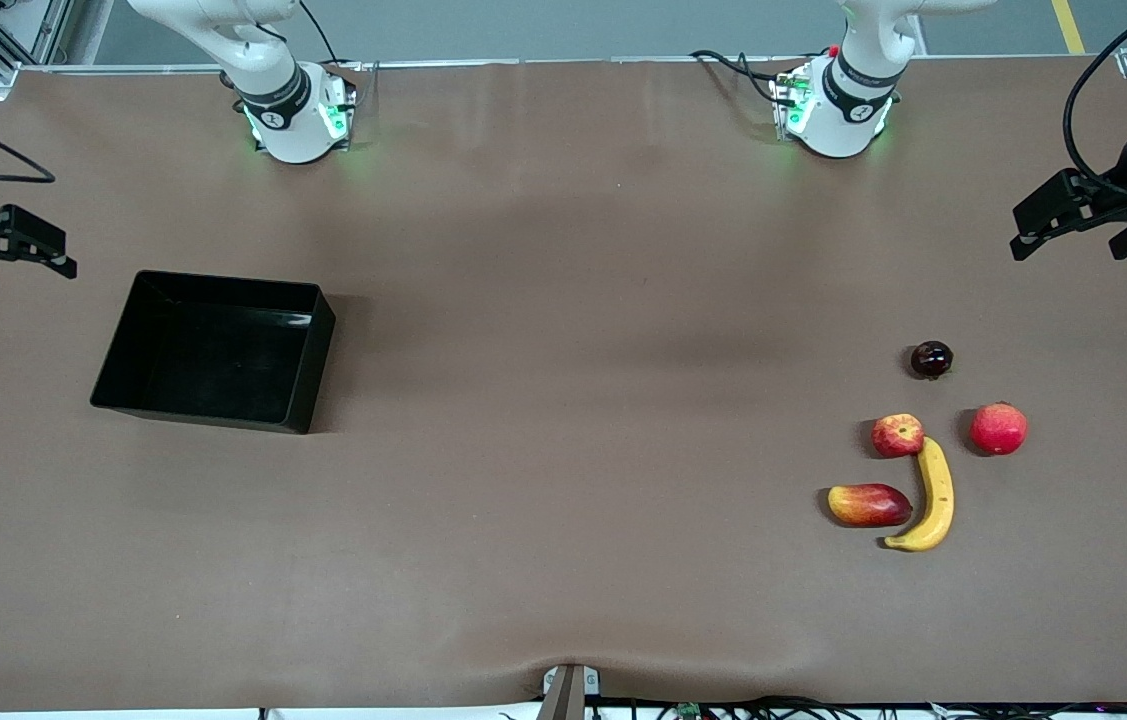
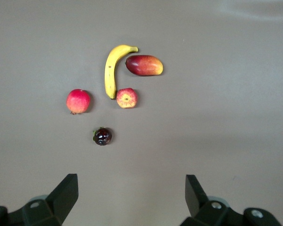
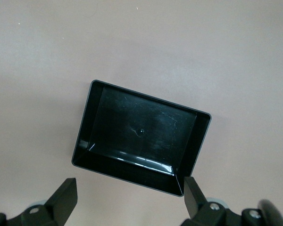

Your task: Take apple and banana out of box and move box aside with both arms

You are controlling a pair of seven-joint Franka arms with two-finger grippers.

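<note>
From my remote seat, the job looks finished or nearly so: the box (image 1: pixel 213 350) sits empty on the brown desk (image 1: pixel 563 400) toward the right arm's end, and the fruit lies well apart from it toward the left arm's end. I judge nothing remains but to confirm the box placement.

The box is glossy black, rectangular, low-walled, with nothing inside. The banana (image 1: pixel 928 497) is long, curved, yellow. The apple (image 1: pixel 897 435), small, red with yellow streaks, touches the banana's upper tip. A mango-like fruit (image 1: pixel 868 504), a pink-red round fruit (image 1: pixel 998 428) and a small dark fruit (image 1: pixel 931 359) lie nearby.

The left tool (image 1: pixel 1073 218) hangs released at its desk end, empty; the right tool (image 1: pixel 8 250) likewise, over its end.
</note>
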